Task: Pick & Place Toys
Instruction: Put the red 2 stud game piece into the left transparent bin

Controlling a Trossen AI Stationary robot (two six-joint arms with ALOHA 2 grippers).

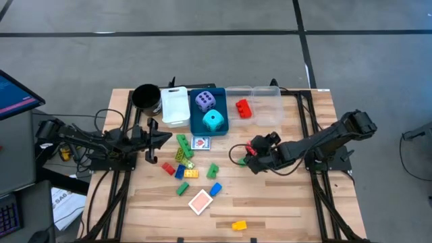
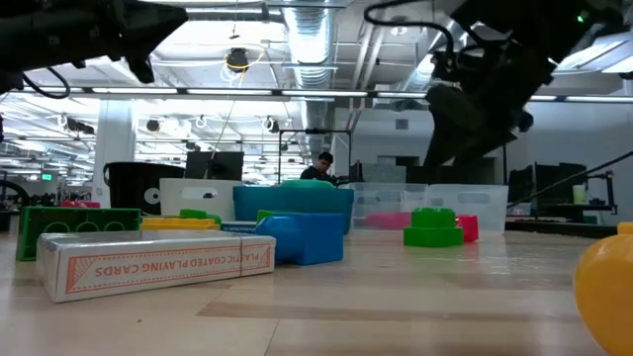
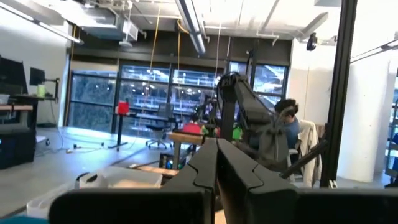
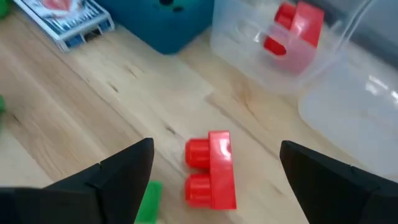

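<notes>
Red brick (image 1: 243, 108) already lies in the clear bin (image 1: 266, 101), both dice sit in the blue bin (image 1: 196, 118), while the open right claw (image 4: 211, 174) hovers over another red brick (image 4: 210, 169); the left claw (image 1: 165, 138) is closed and many toys remain on the tabletop (image 1: 283, 202).

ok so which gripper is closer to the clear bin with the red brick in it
The right gripper, open, hovers just in front of the clear bin. The left gripper, shut, sits across the table beyond the blue bin.

2 dice (image 1: 206, 100) (image 1: 214, 121), 3 bins (image 1: 175, 106) (image 1: 196, 120) (image 1: 266, 94), 1 cup (image 1: 146, 96). 2 card packs (image 1: 201, 143) (image 1: 200, 202). Bricks (image 1: 243, 108) approx. a dozen: 3 red, 2 blue, 2 yellow, rest green.
</notes>
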